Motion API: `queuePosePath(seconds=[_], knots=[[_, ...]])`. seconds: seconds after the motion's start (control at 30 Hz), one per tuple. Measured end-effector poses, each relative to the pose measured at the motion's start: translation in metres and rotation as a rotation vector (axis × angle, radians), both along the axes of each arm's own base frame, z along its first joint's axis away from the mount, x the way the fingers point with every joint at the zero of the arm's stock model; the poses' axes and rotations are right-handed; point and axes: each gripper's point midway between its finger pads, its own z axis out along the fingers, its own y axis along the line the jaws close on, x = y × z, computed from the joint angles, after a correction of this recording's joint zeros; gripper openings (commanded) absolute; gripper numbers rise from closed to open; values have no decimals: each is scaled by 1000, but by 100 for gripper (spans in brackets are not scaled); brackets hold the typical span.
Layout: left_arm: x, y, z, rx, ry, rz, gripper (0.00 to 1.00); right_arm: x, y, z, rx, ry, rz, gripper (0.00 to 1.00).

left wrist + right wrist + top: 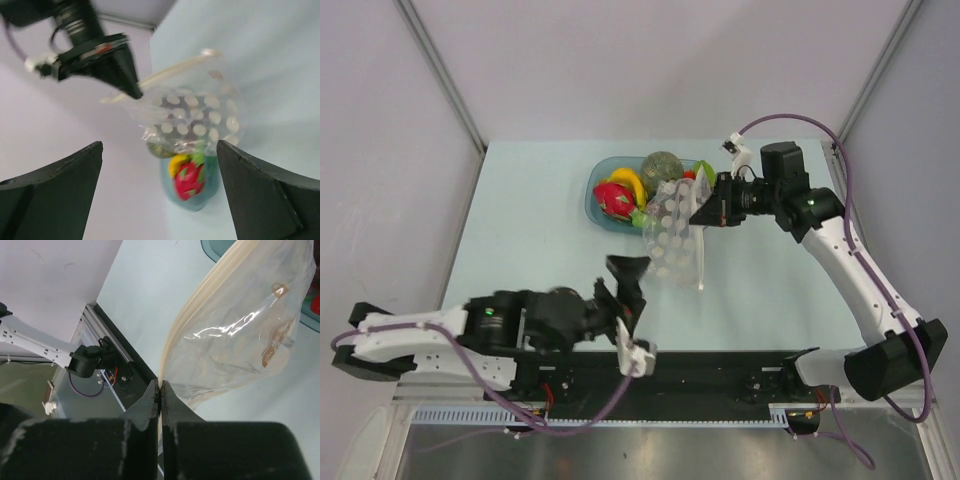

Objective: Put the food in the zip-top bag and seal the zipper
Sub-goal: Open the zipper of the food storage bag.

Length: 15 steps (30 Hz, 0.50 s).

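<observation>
The clear dotted zip-top bag [672,238] hangs from my right gripper [697,213], which is shut on its zipper strip [186,325] and holds it just in front of the blue bowl. The bag looks empty in the right wrist view [245,330]. The grey-green bumpy ball [662,166] lies in the bowl at the back. The dark red grapes are mostly hidden behind the bag. My left gripper [628,287] is open and empty, high over the table, its jaws pointing toward the bag [192,117].
The blue translucent bowl [597,196] also holds a pink dragon fruit [614,199] and a yellow banana [628,179]. The black rail with the arm bases runs along the near table edge [720,365].
</observation>
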Motion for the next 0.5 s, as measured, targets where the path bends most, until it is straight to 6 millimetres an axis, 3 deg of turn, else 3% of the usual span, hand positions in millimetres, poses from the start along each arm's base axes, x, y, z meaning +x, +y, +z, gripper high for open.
queuePosePath(seconds=[0.1, 0.23, 0.37, 0.5], knots=[[11, 19, 52, -281, 248, 101, 100, -11, -1, 7, -9, -56, 9, 0], [64, 44, 96, -588, 533, 340, 99, -30, 3, 8, -43, -129, 28, 0], [86, 32, 111, -765, 788, 389, 94, -45, 7, 9, -71, -202, 59, 0], [105, 9, 94, -833, 1097, 412, 79, -50, 5, 7, -110, -256, 56, 0]])
